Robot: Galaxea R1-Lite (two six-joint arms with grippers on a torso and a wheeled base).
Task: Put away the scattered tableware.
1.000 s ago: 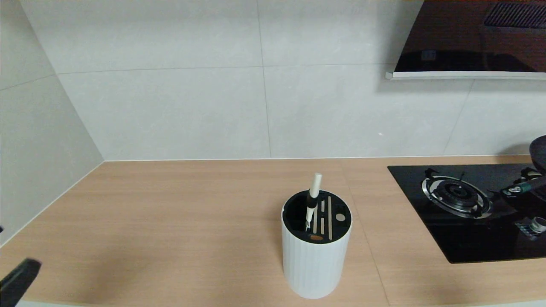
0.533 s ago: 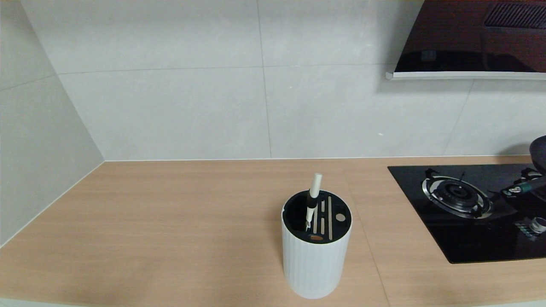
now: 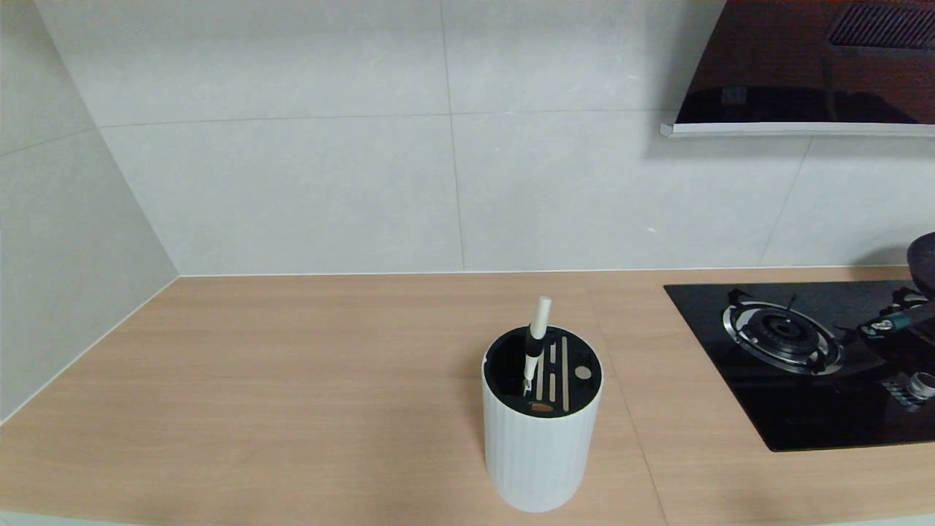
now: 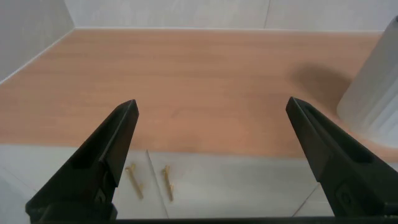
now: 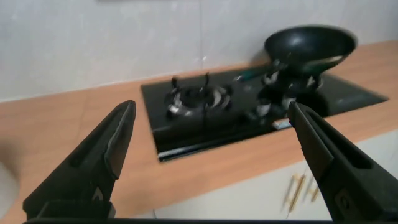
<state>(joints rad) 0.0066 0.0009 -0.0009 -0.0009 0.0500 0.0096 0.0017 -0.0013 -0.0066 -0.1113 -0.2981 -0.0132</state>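
In the head view, you see the white ribbed holder (image 3: 541,453) standing upright on the wooden counter (image 3: 292,365), close to the front edge, at about 6 o'clock from the counter's middle. One utensil (image 3: 539,321) with a cream handle stands in the open compartment on the 9 o'clock side of the holder's black top. It leans a little toward 12 o'clock. The narrow slots are on the 3 o'clock side of that top. The black gas stove (image 3: 796,394) lies at 3 o'clock from the holder, well apart from it. A dark pan (image 3: 922,259) sits at the stove's 3 o'clock end. The range hood (image 3: 811,66) hangs on the wall at about 1 o'clock from the holder.

In the left wrist view, your left gripper (image 4: 211,104) is spread wide and has nothing between its two black fingers (image 4: 106,155). It is out in front of the counter's edge. Beyond it you see the wood and the holder's white side. Under the counter is a pale cabinet front (image 4: 236,186) with two gold handles (image 4: 134,182).

In the right wrist view, your right gripper (image 5: 210,106) is also spread wide and carries nothing. Beyond it lie the gas stove and the pan on it.
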